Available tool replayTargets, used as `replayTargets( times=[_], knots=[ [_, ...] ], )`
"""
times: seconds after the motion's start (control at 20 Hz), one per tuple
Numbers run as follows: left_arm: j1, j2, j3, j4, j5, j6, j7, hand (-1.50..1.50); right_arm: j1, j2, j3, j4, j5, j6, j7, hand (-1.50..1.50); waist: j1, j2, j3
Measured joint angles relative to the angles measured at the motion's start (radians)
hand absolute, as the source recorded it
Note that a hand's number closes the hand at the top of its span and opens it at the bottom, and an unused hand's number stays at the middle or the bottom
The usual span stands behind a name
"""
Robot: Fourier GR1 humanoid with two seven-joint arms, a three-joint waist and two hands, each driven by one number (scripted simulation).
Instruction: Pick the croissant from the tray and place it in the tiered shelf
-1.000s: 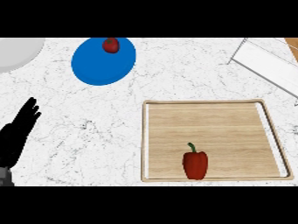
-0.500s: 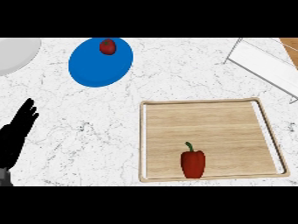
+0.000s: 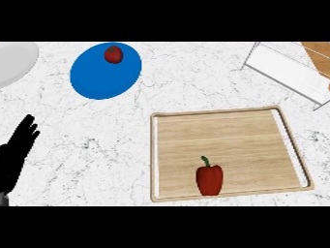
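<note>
tray (image 3: 226,125): wooden, raised rim, on marble counter (image 3: 196,82), centre-right of view.
tray contents: one red bell pepper (image 3: 209,179), green stem pointing up-view, lying near the tray's front edge, slightly left of its middle. Rest of the board bare wood.
croissant: can't see one on the tray or anywhere else in view. Only item on the tray is the pepper.
tiered shelf (image 3: 290,72): white wire-frame unit w/ a flat white panel, top-right corner, partly cut off by the view edge. Well apart from tray; holds no items that I can see.
blue plate (image 3: 99,77): upper left-centre, w/ small dark-red round item (image 3: 113,54) near its far rim. Can't tell what fruit/veg it is.
white plate (image 3: 3,63): top-left corner, partly out of frame, just beside blue plate, not touching.
left hand (image 3: 8,157): bottom-left edge, fingers straight and pointing up-view, relaxed, grasping nothing, resting. Well apart from tray.
right hand: not visible.
</note>
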Motion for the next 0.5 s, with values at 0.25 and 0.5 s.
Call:
replayTargets(
  times=[0.25, 0.5],
  knots=[
    [0.021, 0.009, 0.020, -0.002, 0.007, -0.004, -0.006, 0.00, 0.100, -0.116, -0.084, -0.169, -0.072, 0.177, 0.126, -1.50, -0.024, -0.007, 0.000],
    [0.028, 0.014, 0.036, -0.013, 0.019, -0.005, 0.006, 0.00, 0.205, -0.265, -0.243, -0.267, -0.180, 0.416, 0.207, -1.50, -0.038, -0.009, 0.001]
  ],
)
